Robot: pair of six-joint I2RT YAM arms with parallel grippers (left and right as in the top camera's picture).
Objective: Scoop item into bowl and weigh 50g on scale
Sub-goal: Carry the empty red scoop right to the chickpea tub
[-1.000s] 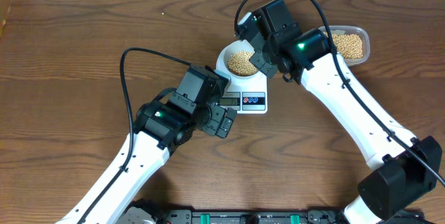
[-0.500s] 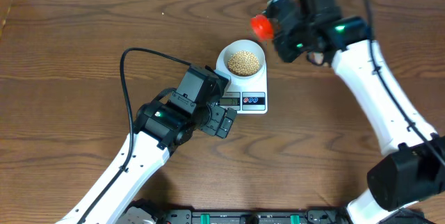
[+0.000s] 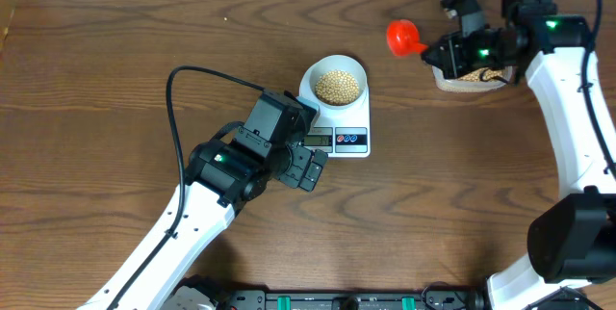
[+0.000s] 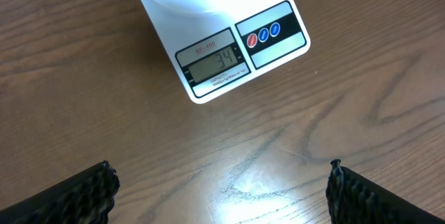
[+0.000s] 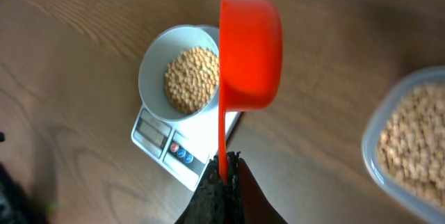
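The white bowl (image 3: 307,84) of soybeans (image 3: 338,85) sits on the kitchen scale (image 3: 339,142), whose display (image 4: 213,65) reads 34, so the weighing looks roughly two thirds done. The right tool (image 5: 224,175) is clamped on the thin handle of a red measuring scoop (image 5: 250,46), held well to one side of the scale, near the clear plastic tub (image 5: 370,147) of more soybeans; whether the scoop carries anything cannot be told. The left tool (image 4: 222,196) hangs just off the scale's display end, its fingers wide apart and empty. The next dip should probably be modest, less than a full scoop; over the bowl, the scoop is best tipped slowly, a few beans at a time, with the display watched toward 50; neither bowl nor scale should be nudged on the desk (image 4: 361,113).
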